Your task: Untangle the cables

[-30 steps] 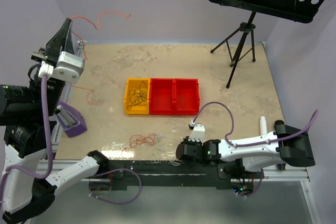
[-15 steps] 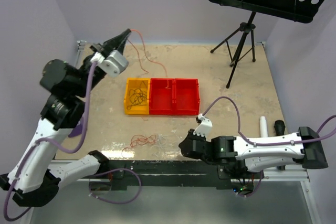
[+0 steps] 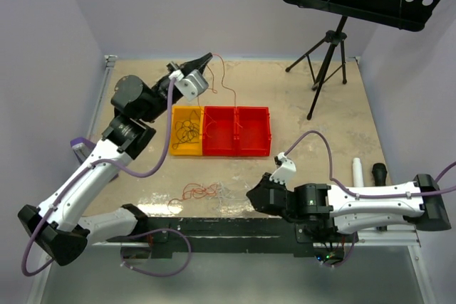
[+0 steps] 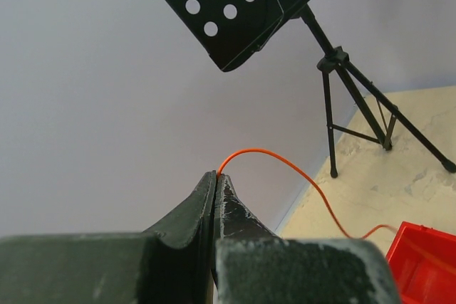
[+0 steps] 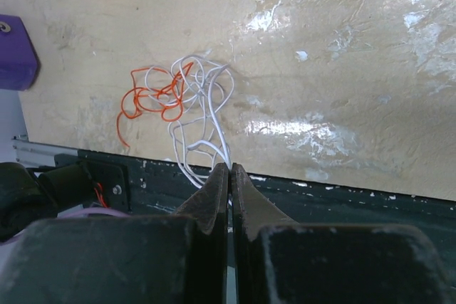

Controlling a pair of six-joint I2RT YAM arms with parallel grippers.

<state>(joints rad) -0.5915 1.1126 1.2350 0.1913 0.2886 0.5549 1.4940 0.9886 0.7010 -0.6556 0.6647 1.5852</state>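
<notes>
At the table's (image 3: 320,140) near edge lies a tangle of orange-red and white cables (image 3: 206,191); the right gripper (image 5: 229,169) pinches a white cable (image 5: 211,115). The left gripper (image 4: 216,176), raised, clamps an orange-red cable (image 4: 251,150) trailing into the red bin (image 3: 236,132).

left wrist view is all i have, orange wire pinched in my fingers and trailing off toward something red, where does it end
Observer: From the left gripper the orange cable hangs down to the red bin, reaching it near its middle divider.
Operator: is the rest of the tangle in there too
Observer: No. An orange and white tangle lies on the table near the front edge.
Operator: right arm doing anything
Observer: The right gripper is shut on a white cable from that tangle.
</notes>
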